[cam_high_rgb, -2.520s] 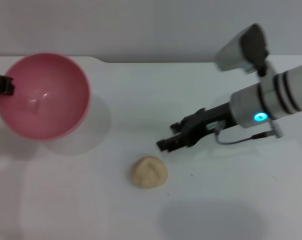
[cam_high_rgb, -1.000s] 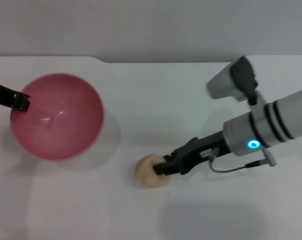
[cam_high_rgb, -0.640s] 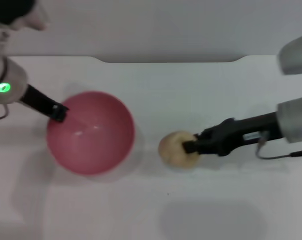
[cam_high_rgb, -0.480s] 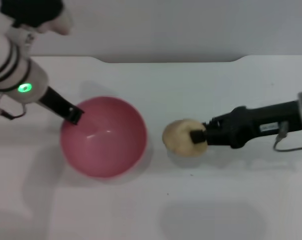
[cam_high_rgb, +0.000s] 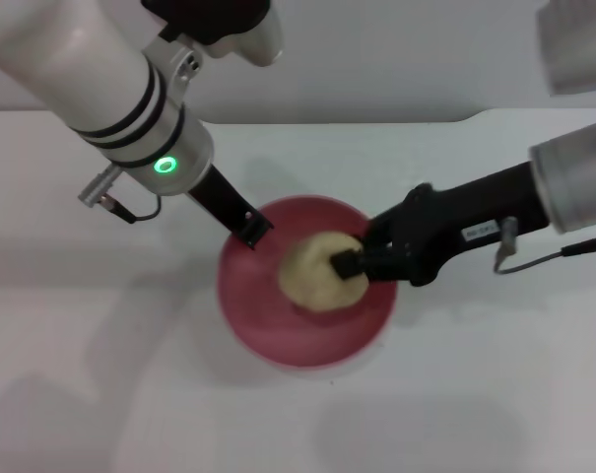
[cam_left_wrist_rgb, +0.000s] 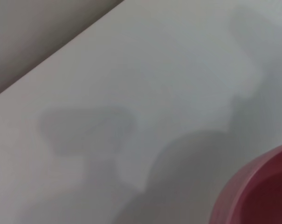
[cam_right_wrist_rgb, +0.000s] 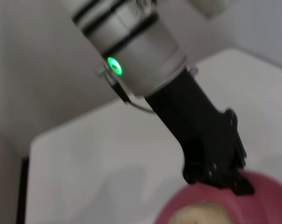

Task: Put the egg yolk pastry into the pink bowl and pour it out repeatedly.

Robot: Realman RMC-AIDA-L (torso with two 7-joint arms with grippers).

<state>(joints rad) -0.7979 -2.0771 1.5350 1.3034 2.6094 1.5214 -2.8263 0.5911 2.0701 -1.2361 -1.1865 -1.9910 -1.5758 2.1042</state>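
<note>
Pink bowl [cam_high_rgb: 307, 310] hangs above mid-table, its far-left rim pinched by the left gripper [cam_high_rgb: 250, 233]. Above its hollow the right gripper [cam_high_rgb: 349, 264] clamps the egg yolk pastry [cam_high_rgb: 319, 274] (placing step); next, release it inside.

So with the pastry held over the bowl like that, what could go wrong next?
The right gripper holds the egg yolk pastry over the middle of the bowl's hollow. The left gripper pinches only the far-left rim of the pink bowl; that grip could slip or tilt. Both grippers sit close together over the bowl and could collide.
</note>
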